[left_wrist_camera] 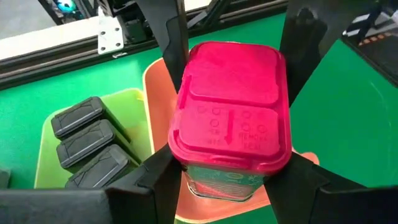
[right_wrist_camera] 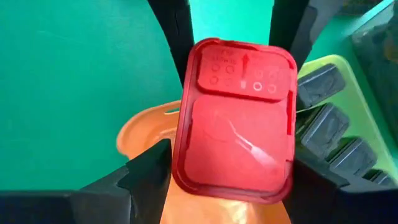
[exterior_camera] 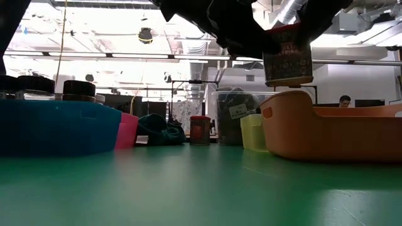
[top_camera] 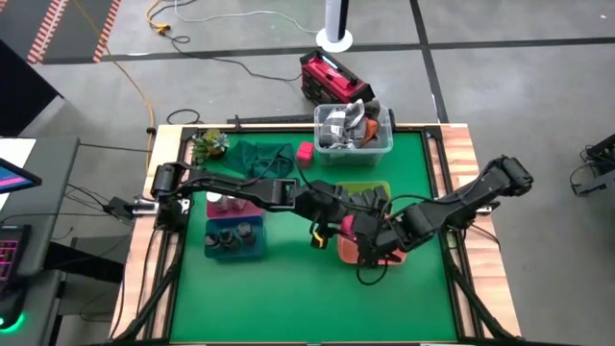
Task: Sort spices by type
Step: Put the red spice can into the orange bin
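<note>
Where both grippers meet, pink-lidded spice tin (left_wrist_camera: 230, 118) above orange tray (exterior_camera: 326, 129) rim

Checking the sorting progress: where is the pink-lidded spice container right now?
The pink-lidded container is off the table, above the orange tray, right of centre in the high view, beside the yellow-green tray of dark blocks, between both end effectors.

Grey floor (top_camera: 500, 24) – yellow cable (top_camera: 120, 67), white pole base (top_camera: 334, 38); ceiling pipes (exterior_camera: 113, 55) overhead.
</note>
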Tool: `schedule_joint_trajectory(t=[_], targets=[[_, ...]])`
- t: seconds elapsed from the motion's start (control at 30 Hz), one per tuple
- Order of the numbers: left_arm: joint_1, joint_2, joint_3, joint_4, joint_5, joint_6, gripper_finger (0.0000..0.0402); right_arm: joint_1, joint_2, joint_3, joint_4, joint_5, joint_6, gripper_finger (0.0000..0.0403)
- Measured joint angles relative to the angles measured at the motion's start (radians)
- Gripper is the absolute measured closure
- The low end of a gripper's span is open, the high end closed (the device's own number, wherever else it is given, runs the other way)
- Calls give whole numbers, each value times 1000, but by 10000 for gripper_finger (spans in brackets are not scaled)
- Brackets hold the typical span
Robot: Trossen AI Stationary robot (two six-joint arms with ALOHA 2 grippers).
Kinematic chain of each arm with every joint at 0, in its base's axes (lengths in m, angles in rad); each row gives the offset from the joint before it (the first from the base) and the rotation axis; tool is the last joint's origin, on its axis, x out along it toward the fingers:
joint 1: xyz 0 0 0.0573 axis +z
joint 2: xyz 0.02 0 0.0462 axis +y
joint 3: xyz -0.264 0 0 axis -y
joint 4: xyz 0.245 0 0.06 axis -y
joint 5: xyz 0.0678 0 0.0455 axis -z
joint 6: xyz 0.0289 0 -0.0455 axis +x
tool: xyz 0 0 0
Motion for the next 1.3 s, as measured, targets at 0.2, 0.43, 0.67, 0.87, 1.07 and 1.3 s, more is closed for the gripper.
schedule_joint_trajectory(t=[0.2, 0.43, 0.67, 0.87, 1.07, 1.3], targets=[[3, 0, 0, 22, 3, -25, 215, -31, 0, 0, 8, 3, -67, 117], [4, 0, 0, 25, -3, -52, 215, -59, 1, 0, 36, -1, -128, 127], [3, 0, 0, 21, -14, -44, 215, -65, 1, 0, 32, -7, -122, 173], [-5, 0, 0, 22, -31, -47, 211, -63, 1, 0, 30, -16, -129, 173], [-27, 0, 0, 5, -112, 4, 146, -60, 3, 0, 14, -39, -127, 173], [-34, -6, 0, -11, -162, 26, 42, -52, 3, 0, -30, -62, -106, 173]])
